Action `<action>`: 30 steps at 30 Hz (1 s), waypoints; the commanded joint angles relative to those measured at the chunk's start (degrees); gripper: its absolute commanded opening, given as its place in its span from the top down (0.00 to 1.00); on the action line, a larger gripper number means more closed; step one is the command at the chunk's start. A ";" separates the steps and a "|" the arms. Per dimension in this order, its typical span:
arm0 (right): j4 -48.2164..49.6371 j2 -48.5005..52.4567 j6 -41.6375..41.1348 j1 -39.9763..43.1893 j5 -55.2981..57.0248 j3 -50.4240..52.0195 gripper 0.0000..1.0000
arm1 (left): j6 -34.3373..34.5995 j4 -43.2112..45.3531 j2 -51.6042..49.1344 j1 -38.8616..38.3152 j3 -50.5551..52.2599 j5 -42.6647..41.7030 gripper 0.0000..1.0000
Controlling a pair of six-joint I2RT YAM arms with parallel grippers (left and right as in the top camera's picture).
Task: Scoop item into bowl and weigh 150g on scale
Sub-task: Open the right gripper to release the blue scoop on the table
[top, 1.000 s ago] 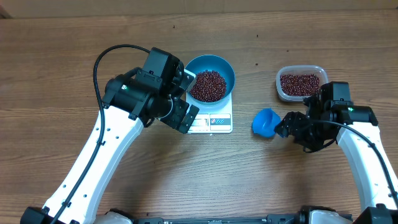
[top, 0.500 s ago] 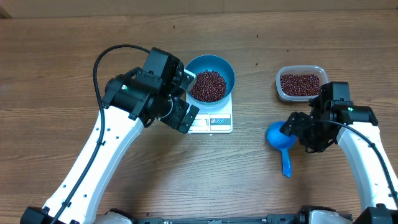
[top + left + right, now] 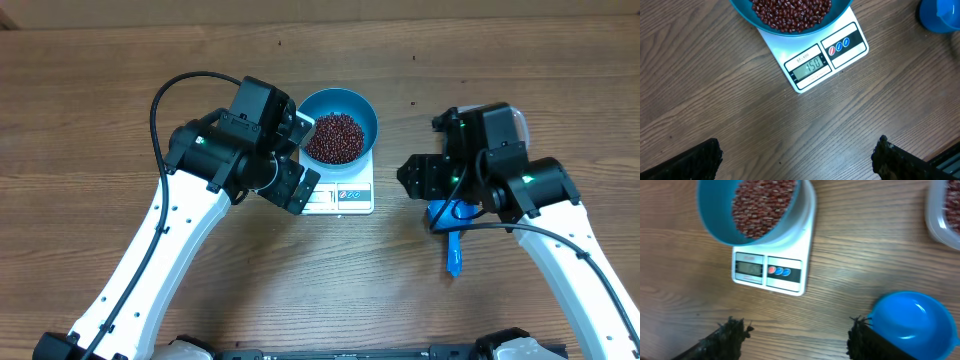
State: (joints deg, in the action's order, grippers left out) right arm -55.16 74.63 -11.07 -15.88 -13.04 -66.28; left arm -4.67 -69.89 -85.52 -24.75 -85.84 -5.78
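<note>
From overhead, the blue bowl [image 3: 366,110] sits on the white scale [image 3: 350,198] near the middle of the wooden table [image 3: 100,60]. A heap of dark red beans [image 3: 333,137] lies inside the bowl. The left arm [image 3: 170,230] reaches in from the lower left, and its black head sits just beside the scale's left edge. The right arm [image 3: 560,240] hangs over the table to the right of the scale. The blue scoop [image 3: 455,250] lies on the wood beneath it, cup hidden under the arm and handle pointing toward the near edge. Only a corner of the clear tub [image 3: 513,117] shows past the arm.

In the left wrist view, the left gripper [image 3: 797,162] has its two dark fingers spread wide apart, with only bare wood between them. Ahead of it lies the scale, its front edge turned toward the camera, and the bowl of beans rests on top. The display [image 3: 810,65] reads 150, and three round buttons [image 3: 839,46] sit beside it. The scoop's cup shows at the upper right corner, apart from the scale.

In the right wrist view, the right gripper [image 3: 797,337] also has its fingers apart and grips nothing. The empty cup of the scoop lies just beside its right finger, on the outer side. The scale and the filled bowl sit further ahead, and the tub's rim shows at the upper right.
</note>
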 commanded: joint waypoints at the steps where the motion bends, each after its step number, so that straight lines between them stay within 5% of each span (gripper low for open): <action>1: 0.17 -0.37 0.63 -0.42 1.46 -0.94 0.22 | 0.17 0.07 -0.33 -0.39 -0.20 0.02 0.00; 3: -0.26 -0.39 0.63 -0.42 1.46 -0.94 0.00 | 0.17 0.07 -0.33 -0.39 -0.20 0.02 0.01; 30: -0.66 -0.37 0.68 -0.42 1.46 -0.92 0.00 | 0.17 0.07 -0.33 -0.39 -0.20 0.02 0.00</action>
State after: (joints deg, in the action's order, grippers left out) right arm -56.14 74.63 -10.48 -16.19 -11.99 -66.28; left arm -4.64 -69.89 -85.52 -24.75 -85.84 -5.76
